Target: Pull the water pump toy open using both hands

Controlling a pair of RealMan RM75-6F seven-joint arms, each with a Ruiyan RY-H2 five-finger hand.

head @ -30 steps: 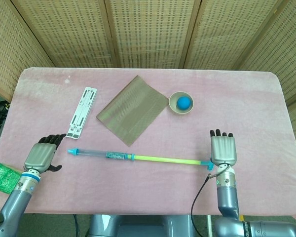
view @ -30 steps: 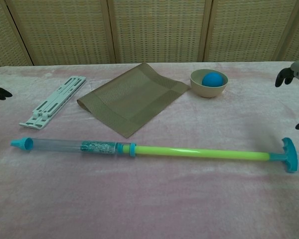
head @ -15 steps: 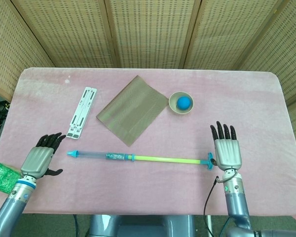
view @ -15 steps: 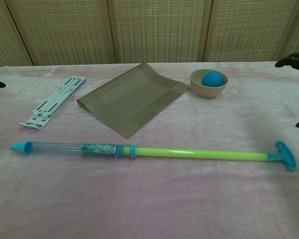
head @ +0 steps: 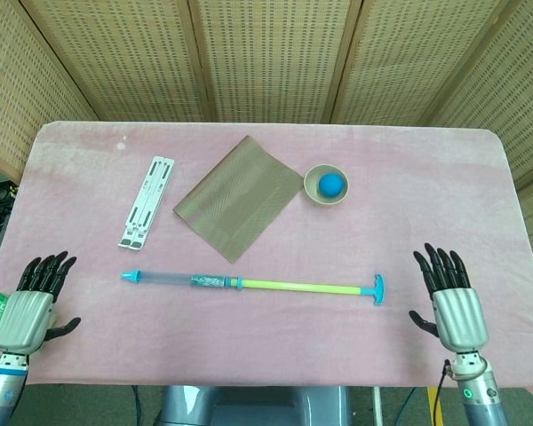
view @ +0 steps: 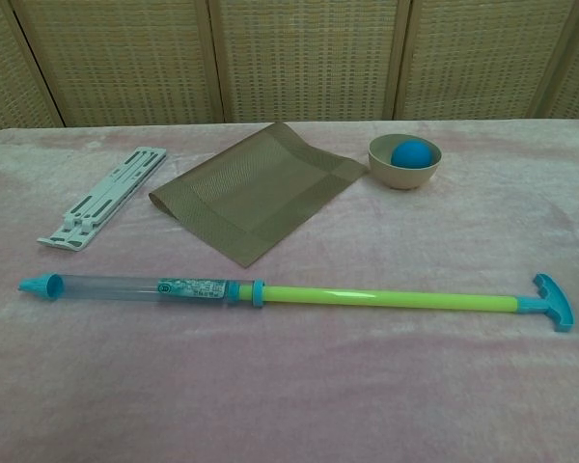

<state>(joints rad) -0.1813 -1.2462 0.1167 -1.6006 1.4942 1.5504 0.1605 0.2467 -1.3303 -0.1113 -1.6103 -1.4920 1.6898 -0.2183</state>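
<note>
The water pump toy lies flat across the near middle of the table, its green rod drawn far out of the clear tube, so the pulling looks done. It is a long thin plastic stick: see-through barrel with a blue nozzle at one end, smooth green rod, blue T-shaped handle at the other. The left hand and right hand rest well apart from its two ends, fingers spread, holding nothing. Beyond it lie a woven brown mat, a white slatted plastic stand, and a small round bowl holding a blue ball, all on soft pink cloth.
</note>
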